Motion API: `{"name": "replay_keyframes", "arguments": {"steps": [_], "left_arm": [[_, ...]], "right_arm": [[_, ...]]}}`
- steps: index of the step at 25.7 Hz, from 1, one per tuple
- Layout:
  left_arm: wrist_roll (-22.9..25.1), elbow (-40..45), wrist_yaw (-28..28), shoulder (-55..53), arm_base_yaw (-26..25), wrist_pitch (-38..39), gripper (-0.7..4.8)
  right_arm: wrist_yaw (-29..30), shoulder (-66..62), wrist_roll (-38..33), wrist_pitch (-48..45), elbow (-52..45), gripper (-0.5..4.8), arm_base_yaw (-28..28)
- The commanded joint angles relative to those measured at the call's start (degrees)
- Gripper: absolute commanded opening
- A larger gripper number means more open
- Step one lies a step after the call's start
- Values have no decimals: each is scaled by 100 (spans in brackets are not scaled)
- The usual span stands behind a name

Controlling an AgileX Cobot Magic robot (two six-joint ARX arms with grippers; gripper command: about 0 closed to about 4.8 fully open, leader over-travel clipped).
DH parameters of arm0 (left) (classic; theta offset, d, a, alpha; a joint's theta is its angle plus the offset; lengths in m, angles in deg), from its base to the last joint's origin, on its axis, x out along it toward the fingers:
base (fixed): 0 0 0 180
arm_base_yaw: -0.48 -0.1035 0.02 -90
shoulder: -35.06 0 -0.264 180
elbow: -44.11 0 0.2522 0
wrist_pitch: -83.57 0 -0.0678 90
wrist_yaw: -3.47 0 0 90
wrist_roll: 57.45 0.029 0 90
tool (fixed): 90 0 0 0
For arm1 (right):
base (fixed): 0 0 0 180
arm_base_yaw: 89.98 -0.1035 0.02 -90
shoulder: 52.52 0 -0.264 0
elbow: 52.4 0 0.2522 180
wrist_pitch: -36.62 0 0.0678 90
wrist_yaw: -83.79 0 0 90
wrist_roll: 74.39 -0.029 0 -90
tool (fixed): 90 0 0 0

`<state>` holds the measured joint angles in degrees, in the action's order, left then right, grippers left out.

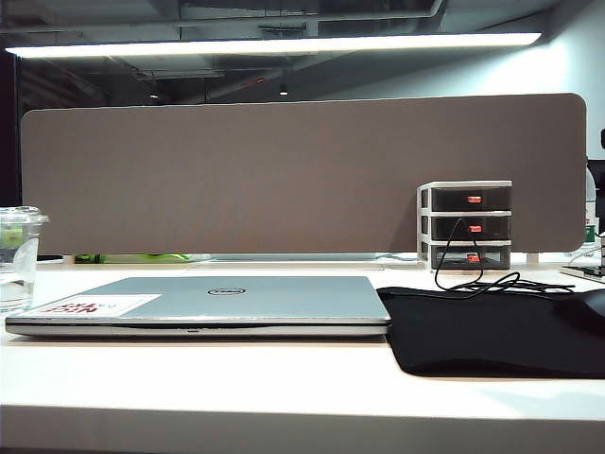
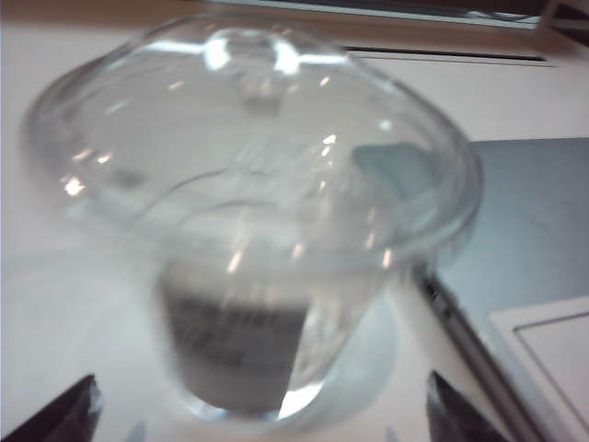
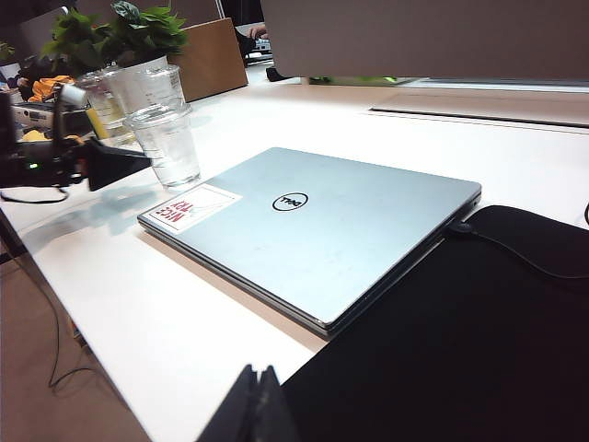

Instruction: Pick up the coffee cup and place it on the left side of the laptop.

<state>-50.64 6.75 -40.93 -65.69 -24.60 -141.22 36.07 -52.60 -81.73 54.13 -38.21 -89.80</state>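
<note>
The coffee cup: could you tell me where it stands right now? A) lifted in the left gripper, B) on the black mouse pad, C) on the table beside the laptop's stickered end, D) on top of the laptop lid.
C: the coffee cup stands on the white table just off the laptop corner with the sticker, and the open left gripper has its fingers just short of it without closing.

Coffee cup (image 3: 168, 143) stands beside closed laptop (image 3: 317, 226); right hand (image 3: 250, 405) shut.

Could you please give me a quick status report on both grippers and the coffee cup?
Left gripper open, cup-side. Right gripper shut, parked by mouse pad. Coffee cup upright, left of laptop. Nothing obstructing.
</note>
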Motion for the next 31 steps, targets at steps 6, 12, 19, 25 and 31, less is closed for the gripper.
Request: {"name": "replay_keyframes", "arguments": {"steps": [6,12,19,25,31], "left_arm": [[-599,1054,-595,1327,-214,-98,375],[-1113,1661,-1016,2669,-216,-107,222],[-1744,2092,-684,3834,-214,-127,4],[-2251,2321,-520,4363,-212,-273,-6],[-2498,2321,-411,4885,-212,-348,-6]], "right_arm": [[50,11,-20,-103,-31,-1,-2],[48,11,-17,-105,-31,-1,-2],[26,11,7,-114,-31,-1,0],[24,11,17,-127,-31,-1,-2],[22,11,114,-144,-31,-1,-2]]}}
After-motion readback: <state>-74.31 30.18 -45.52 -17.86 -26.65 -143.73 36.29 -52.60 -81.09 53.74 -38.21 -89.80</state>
